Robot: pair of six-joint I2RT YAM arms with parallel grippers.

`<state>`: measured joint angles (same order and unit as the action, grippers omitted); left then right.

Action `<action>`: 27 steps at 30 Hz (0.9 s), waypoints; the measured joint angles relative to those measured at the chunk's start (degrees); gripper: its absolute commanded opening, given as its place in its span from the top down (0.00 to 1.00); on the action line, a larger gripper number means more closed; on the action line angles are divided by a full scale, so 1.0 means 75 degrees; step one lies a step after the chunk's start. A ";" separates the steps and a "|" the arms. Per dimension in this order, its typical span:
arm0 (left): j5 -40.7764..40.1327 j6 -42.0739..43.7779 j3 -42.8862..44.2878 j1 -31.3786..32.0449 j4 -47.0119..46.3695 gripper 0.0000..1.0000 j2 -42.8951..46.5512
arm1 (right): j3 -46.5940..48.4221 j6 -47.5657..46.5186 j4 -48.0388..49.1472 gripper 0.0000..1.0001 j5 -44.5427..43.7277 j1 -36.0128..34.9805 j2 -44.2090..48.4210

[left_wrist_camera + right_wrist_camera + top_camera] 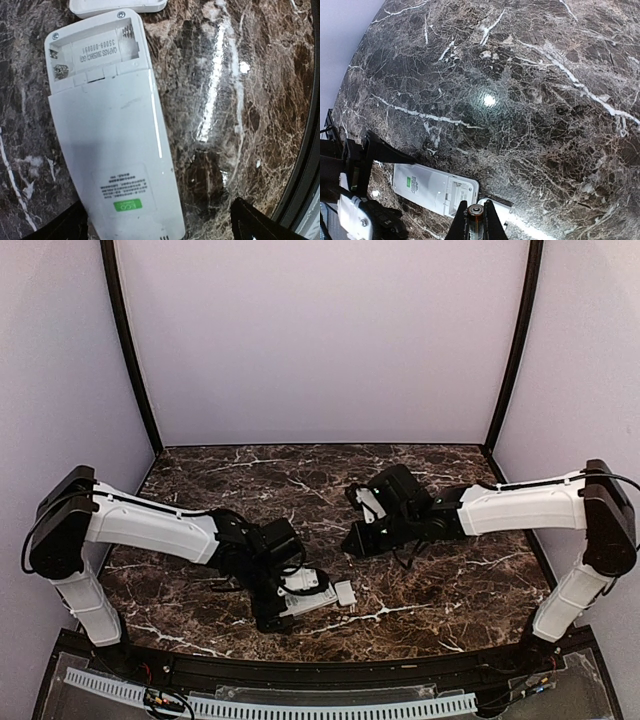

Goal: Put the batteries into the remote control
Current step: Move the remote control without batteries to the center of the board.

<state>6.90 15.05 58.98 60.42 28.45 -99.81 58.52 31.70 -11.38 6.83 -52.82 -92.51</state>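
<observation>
The white remote control [110, 145] lies face down on the marble, and its open battery bay [95, 52] shows bare springs and a printed label. My left gripper [160, 227] stands open, its dark fingers [255, 222] on either side of the remote's lower end. From above, the left gripper [290, 602] sits at the remote control [312, 601]. My right gripper [475, 220] is shut on a battery [475, 212], seen end-on, and hovers above the marble just short of the remote control [432, 187]. From above, the right gripper [355, 538] hangs mid-table.
A small loose white cover plate [345, 592] lies right beside the remote's bay end, also seen at the cover plate [120, 5] and cover plate [496, 207]. The table's dark near rim [307, 165] runs along the front. White walls enclose the dark marble table [300, 480].
</observation>
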 measured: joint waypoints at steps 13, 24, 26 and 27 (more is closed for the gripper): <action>-0.0090 -0.1119 -0.0020 -0.0959 -0.0274 0.01 0.2337 | 0.0157 -0.0761 0.0076 1.00 0.0058 0.0038 0.0122; -0.1542 -0.3072 -0.1425 -0.2133 -0.2684 0.01 0.3276 | -0.0364 -0.1043 0.1859 1.00 0.1032 0.0044 0.0230; -0.1798 -0.3188 -0.1568 -0.2139 -0.2728 0.01 0.3421 | -0.0256 -0.1040 0.1842 1.00 0.1131 0.0044 0.0224; -0.1912 -0.3241 -0.1632 -0.2168 -0.2757 0.01 0.3520 | -0.0152 -0.1040 0.1801 1.00 0.1172 0.0044 0.0210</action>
<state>-7.44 -9.26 46.74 44.16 7.77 -73.41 57.39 23.90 2.13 15.62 -52.49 -90.94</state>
